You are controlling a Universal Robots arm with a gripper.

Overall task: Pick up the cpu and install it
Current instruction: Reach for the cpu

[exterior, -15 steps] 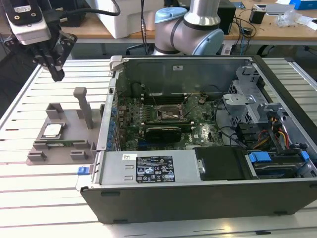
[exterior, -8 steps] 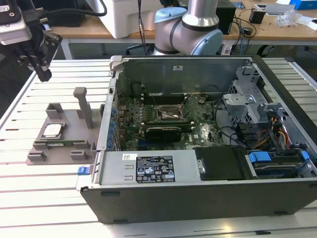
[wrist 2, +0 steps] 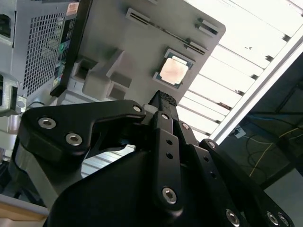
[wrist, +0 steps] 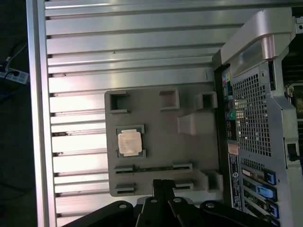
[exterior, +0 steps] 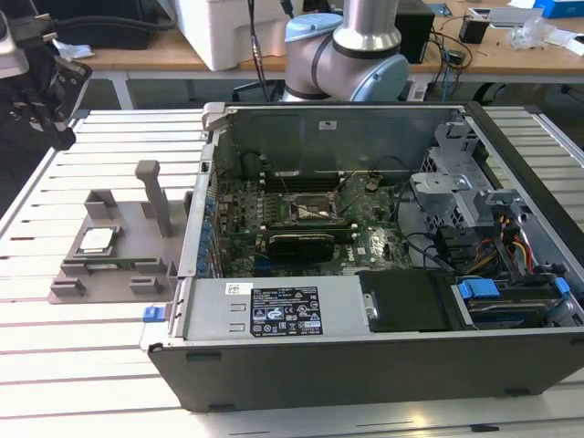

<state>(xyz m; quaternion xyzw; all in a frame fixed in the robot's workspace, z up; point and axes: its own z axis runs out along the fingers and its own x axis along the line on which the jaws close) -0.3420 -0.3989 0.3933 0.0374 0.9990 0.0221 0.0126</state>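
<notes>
Cpu (wrist: 129,142) lies flat in pocket of grey tray (wrist: 189,156) on slatted desk (exterior: 73,347), beside open computer case (exterior: 383,365). End effector (wrist: 161,183) hangs well above tray, fingers pressed together, holding nothing. Risks: descending closed or off-centre likely strikes pocket corners and tips chip out; skewed grasp could bend pins at motherboard socket (exterior: 310,212).
</notes>
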